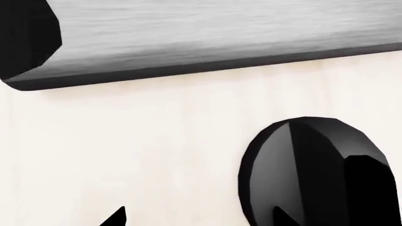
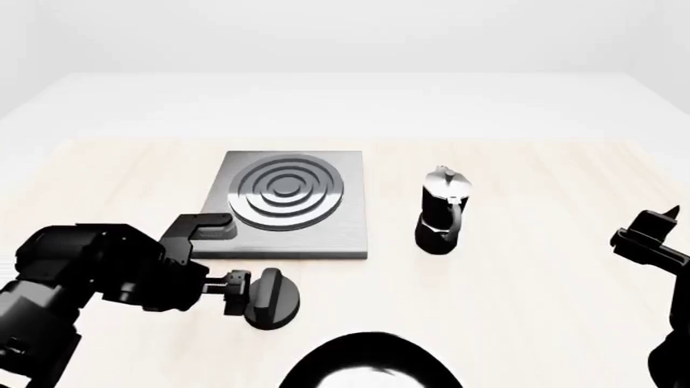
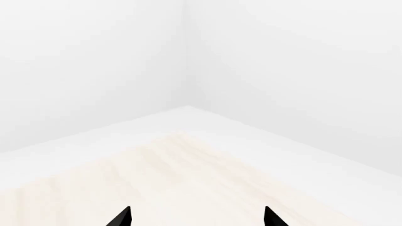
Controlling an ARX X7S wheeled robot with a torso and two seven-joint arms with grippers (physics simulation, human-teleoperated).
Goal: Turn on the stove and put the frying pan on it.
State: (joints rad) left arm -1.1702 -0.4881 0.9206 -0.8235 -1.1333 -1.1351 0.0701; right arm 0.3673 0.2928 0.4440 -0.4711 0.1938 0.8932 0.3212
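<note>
Knob vs jaws: small black round knob just ahead of left gripper, on pale wood table in front of stove's near edge; left wrist view has two finger tips apart at frame bottom, one overlapping knob face, knob not yet between them.
Jaw state, L: spread, nothing held, judging by tip spacing.
Jaw state, R: right gripper tips wide apart, empty, aimed at bare table and white walls.
Nearer arm: L by far; R arm parked well off at table's right side.
Knob form: flat disc w/ raised ridge across its face, matte black, smooth rounded rim; ridge runs roughly toward/away from robot in head view, so likely the part to pinch and twist.
Stove: stove a square brushed-grey metal slab, raised concentric rings, burner bare.
Frying pan: frying pan at head view's bottom edge, nearest robot, glossy reflective inside, dark rim; handle out of frame.
Other: black-and-silver moka pot upright, right of stove, well apart.
Stage, est.: knob turn pending; pan not yet touched.
</note>
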